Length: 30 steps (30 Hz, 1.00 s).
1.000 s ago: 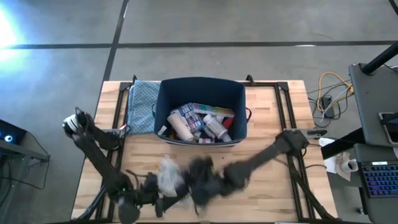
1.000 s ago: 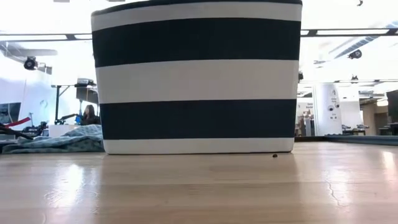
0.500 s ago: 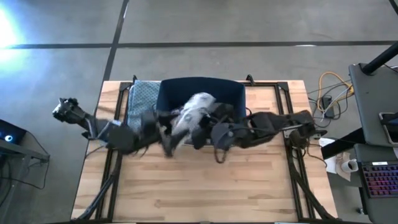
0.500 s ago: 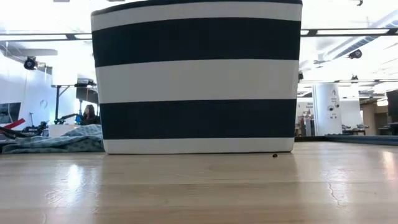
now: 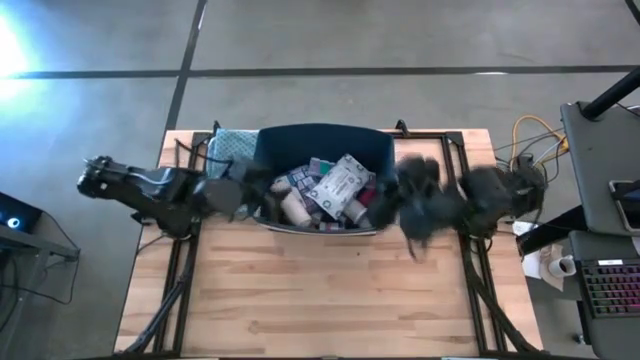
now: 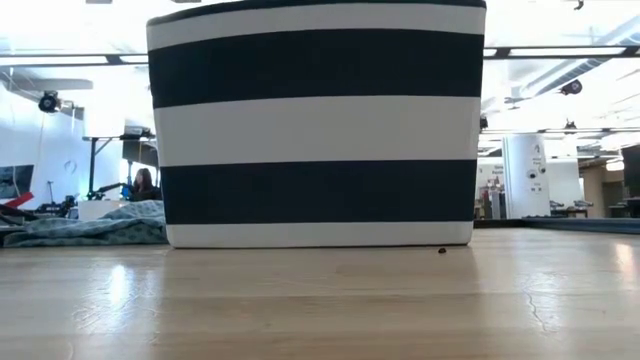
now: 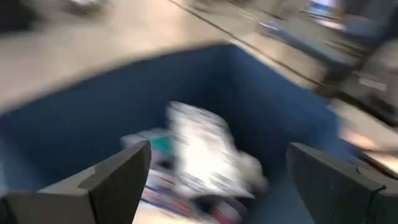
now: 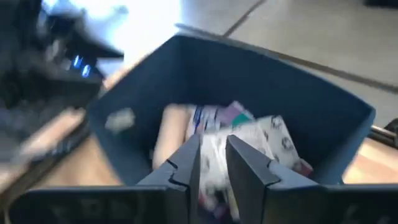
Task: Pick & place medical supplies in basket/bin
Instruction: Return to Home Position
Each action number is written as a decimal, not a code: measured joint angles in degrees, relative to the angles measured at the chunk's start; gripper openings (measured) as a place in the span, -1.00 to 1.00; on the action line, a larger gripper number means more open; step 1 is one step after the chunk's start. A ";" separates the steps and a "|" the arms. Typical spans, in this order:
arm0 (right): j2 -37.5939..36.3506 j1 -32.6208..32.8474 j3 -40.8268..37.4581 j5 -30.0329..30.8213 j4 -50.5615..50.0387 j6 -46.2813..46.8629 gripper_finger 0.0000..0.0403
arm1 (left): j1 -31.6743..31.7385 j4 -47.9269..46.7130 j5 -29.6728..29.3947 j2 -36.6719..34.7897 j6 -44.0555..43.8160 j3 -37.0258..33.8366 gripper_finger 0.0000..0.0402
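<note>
Striped bin (image 6: 315, 120) on wooden table (image 6: 320, 300) (bright room (image 6: 560, 150) behind).

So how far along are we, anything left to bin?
Done: the medical supplies lie in the bin, the grey-white packet on top. In hand: nothing; the left gripper is open and empty at the bin's left wall, the right gripper empty at its right. Left: I see no supply on the table, so probably only parking the arms.

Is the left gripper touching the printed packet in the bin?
Apart. High view: the left gripper sits at the left wall of the bin, the printed packet lies mid-bin, supplies between them. Left wrist view: its fingers are wide open, holding nothing.
</note>
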 joint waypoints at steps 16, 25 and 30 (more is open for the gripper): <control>2.35 24.82 -12.31 -3.45 28.51 -13.71 -0.60 | -34.62 10.95 8.23 -1.36 -3.34 -4.48 0.75; 2.06 22.88 -31.12 -34.90 82.72 -33.20 -0.66 | -36.35 76.36 21.01 -0.91 24.18 -31.02 0.75; 0.05 12.32 -43.25 -53.26 97.06 -32.40 -0.66 | -26.26 97.52 35.09 -4.90 30.01 -46.22 0.75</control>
